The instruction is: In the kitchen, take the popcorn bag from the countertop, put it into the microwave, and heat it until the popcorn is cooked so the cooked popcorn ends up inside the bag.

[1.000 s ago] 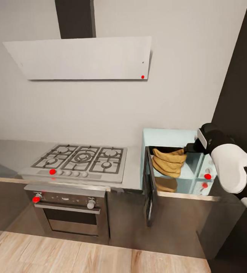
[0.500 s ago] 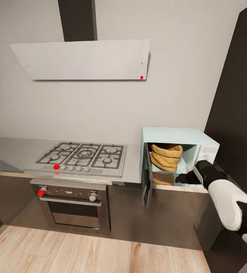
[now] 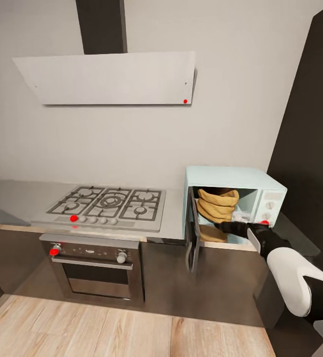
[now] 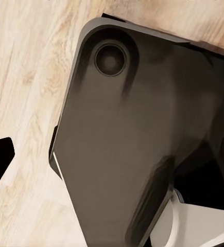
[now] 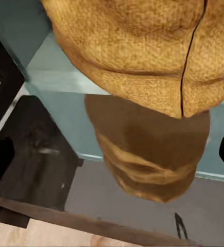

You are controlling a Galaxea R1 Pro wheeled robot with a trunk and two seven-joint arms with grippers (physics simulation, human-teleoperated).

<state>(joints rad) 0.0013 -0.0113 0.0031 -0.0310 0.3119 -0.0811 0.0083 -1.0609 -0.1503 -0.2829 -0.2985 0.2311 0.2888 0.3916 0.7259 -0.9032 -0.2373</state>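
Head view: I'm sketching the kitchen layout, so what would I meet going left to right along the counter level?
Gas hob → open microwave door → popcorn bag inside the microwave → microwave's knob panel.

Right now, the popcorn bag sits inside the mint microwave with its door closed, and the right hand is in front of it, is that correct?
Not quite: the microwave door is open, swung out to the side, as the head view shows. The popcorn bag does sit inside, and the right hand is in front of it.
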